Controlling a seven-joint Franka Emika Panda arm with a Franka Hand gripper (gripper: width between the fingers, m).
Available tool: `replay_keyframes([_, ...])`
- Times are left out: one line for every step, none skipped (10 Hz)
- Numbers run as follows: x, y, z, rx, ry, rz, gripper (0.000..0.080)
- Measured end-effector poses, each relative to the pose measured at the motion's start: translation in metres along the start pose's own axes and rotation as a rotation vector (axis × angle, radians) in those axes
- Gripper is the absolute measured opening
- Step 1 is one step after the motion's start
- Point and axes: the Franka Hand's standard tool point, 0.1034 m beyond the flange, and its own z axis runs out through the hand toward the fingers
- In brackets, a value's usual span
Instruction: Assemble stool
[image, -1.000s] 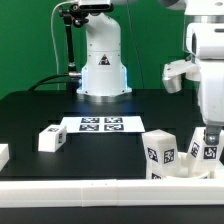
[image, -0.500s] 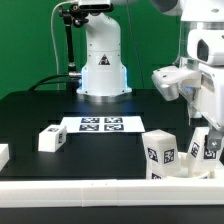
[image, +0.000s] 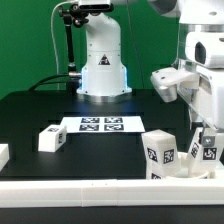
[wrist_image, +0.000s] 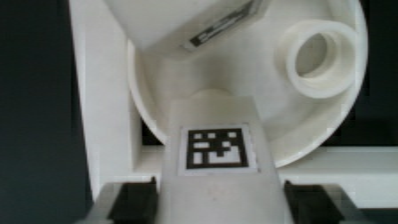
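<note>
White plastic leg (wrist_image: 217, 150), its square tag facing the wrist camera, is clamped in the gripper (image: 207, 135), whose fingers are closed narrowly against its two sides. It stands against the round seat (wrist_image: 231, 75), well off to the exterior view's right of the marker board (image: 100, 124). A second leg (image: 160, 152) stands nearer that board. A third leg (image: 52, 138) lies just beside the board's opposite end.

My bench (image: 40, 108), black, carries the marker board (image: 100, 125), lying flat near its middle. A white rail (image: 70, 190) edges its near side. Behind stand a green backdrop (image: 30, 40) and a black pole (image: 68, 45).
</note>
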Motion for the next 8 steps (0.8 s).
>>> replay_keyframes([-0.001,0.000,0.000,0.004,-0.001,0.027,0.0337])
replay_keyframes([-0.004,-0.002,0.000,0.026,-0.007,0.049,0.0337])
replay_keyframes([-0.006,-0.001,-0.001,0.042,-0.006,0.157,0.0337])
replay_keyframes([-0.010,-0.001,-0.002,0.059,-0.011,0.231,0.0337])
replay_keyframes([-0.013,0.002,-0.002,0.059,-0.011,0.265,0.0337])
replay_keyframes([-0.012,0.001,-0.002,0.057,-0.014,0.366,0.0338])
replay_keyframes([-0.012,0.001,-0.001,0.057,-0.016,0.427,0.0338])
replay_keyframes([-0.012,0.001,-0.001,0.057,-0.017,0.465,0.0338])
